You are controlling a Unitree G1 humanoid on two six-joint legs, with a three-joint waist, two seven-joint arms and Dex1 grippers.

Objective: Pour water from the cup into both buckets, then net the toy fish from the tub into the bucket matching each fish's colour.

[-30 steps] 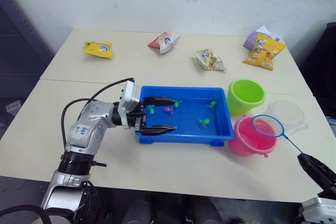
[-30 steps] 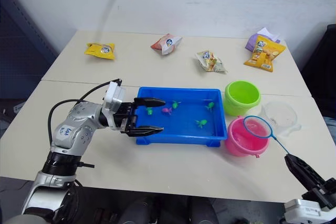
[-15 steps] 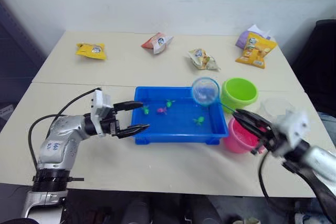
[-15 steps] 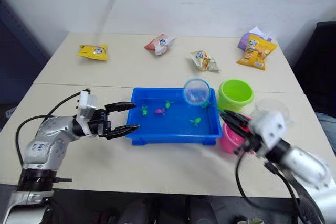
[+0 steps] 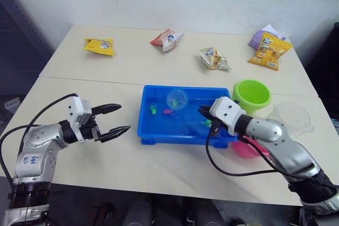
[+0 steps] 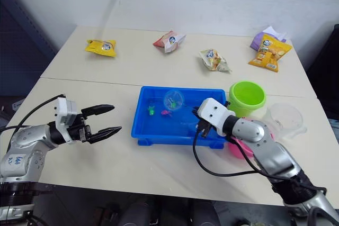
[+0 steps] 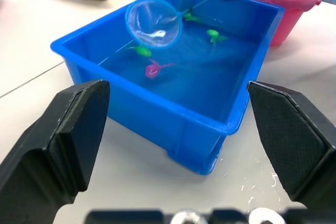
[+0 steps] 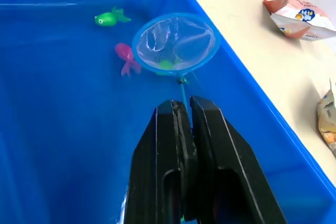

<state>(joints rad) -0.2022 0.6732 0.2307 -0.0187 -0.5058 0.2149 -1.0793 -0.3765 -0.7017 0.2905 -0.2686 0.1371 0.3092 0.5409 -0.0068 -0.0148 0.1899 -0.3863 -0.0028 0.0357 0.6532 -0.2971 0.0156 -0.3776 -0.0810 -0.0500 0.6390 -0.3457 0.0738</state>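
The blue tub (image 5: 175,138) holds water and several toy fish, among them a pink one (image 8: 126,56) and a green one (image 8: 107,19). My right gripper (image 5: 205,112) is shut on the thin handle of the net (image 5: 177,99), whose blue hoop hangs tilted over the tub's left half, above another green fish (image 8: 167,64). Left of the tub, my left gripper (image 5: 124,117) is open and holds nothing. The green bucket (image 5: 251,95) stands at the tub's far right corner. The pink bucket (image 5: 244,149) is partly hidden behind my right arm. The clear cup (image 5: 291,116) sits further right.
Snack packets lie on the far half of the table: a yellow one (image 5: 99,46), a red-and-white one (image 5: 167,39), a pale one (image 5: 214,59), and an orange one (image 5: 270,51) beside a purple one. A black cable (image 5: 228,170) loops from my right wrist in front of the tub.
My right arm swung in from the right, carrying the net from above the pink bucket to over the tub. The left gripper drew back leftward off the tub's end, still open.
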